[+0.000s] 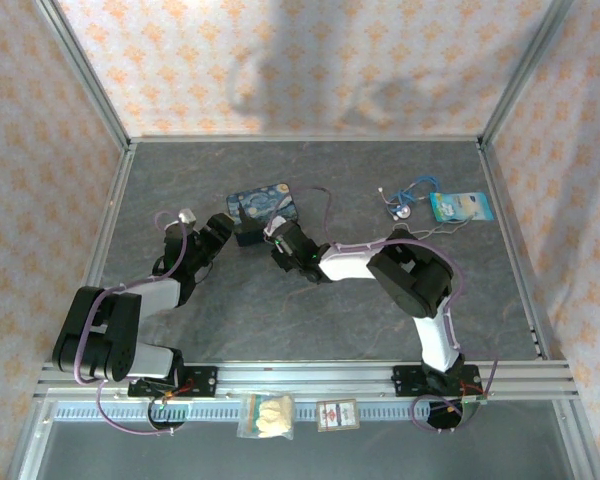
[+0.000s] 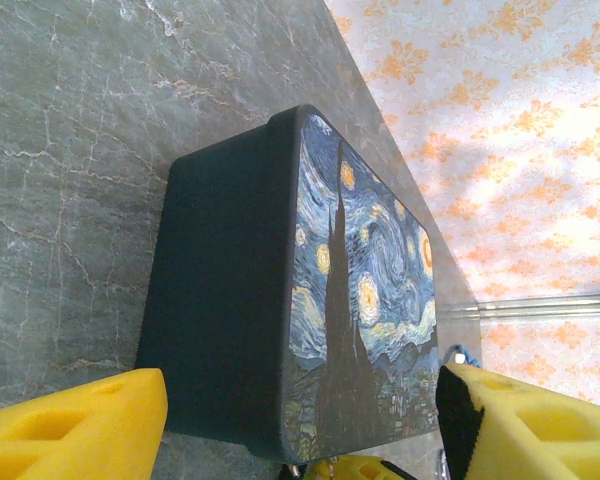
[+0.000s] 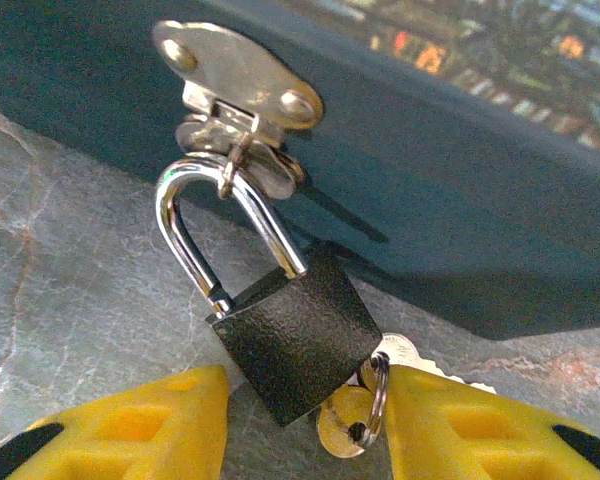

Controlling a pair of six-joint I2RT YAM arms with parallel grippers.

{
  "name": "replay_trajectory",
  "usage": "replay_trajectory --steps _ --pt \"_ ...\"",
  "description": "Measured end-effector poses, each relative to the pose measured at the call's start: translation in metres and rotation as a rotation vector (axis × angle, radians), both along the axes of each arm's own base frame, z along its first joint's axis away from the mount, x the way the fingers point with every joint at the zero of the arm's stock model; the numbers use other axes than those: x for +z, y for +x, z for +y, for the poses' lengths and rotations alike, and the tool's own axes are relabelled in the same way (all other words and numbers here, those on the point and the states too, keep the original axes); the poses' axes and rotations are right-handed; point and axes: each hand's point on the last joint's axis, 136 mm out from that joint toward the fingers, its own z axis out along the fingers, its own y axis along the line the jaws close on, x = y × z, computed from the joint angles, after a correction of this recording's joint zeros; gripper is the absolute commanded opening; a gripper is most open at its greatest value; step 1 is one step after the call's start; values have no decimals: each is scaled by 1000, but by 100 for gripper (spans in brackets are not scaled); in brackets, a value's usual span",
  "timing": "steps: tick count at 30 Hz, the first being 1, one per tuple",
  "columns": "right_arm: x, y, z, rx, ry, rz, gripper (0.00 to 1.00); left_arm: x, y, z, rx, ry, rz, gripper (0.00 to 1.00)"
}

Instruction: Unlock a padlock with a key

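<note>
The padlock (image 3: 295,345), hung from the hasp (image 3: 235,75) of the blue tin (image 3: 460,180), is flanked by the spread right claw (image 3: 305,392), which should be closed squarely on the padlock's body before lifting it off; the left claw (image 2: 302,400) is held spread about the tin.

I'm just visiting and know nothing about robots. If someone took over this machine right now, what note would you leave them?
Left hand straddles the tin's end; grip unclear.
Right hand open, around the padlock and key.
Padlock hangs from the tin's clasp; key, on a ring, sits at the padlock's bottom.
Done: both hands in place.
Left: take the padlock off the clasp; the shackle has released.
</note>
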Motion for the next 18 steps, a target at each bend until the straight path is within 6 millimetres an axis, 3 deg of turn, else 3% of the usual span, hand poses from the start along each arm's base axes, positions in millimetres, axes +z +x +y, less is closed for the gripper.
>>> replay_trajectory --steps 10,18 --pt "10 6 9 32 42 -66 43 -8 -10 1 -8 -3 4 72" --pt "7 -20 34 146 167 71 41 -7 -8 -1 -21 -13 -10 72"
